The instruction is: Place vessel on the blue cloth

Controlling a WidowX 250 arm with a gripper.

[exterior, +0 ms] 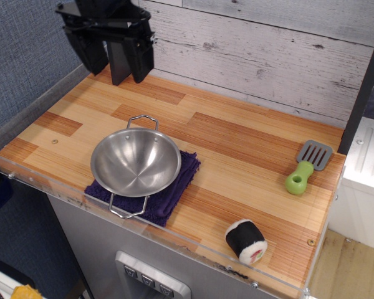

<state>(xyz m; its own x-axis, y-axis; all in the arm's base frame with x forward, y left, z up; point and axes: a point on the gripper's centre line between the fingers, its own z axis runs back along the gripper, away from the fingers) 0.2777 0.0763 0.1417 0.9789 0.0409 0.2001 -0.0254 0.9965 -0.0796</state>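
The vessel (136, 163), a shiny steel bowl with two wire loop handles, rests on the blue cloth (178, 184) at the front left of the wooden counter. The dark purple-blue cloth shows around the bowl's right and front sides. My gripper (116, 62) is raised high above the back left of the counter, well clear of the bowl. Its two black fingers (141, 61) stand apart with nothing between them.
A spatula with a green handle (305, 168) lies at the right. A sushi roll toy (245, 241) sits near the front edge at the right. A clear rim (174, 240) runs along the counter's front. A planked wall (268, 50) stands behind.
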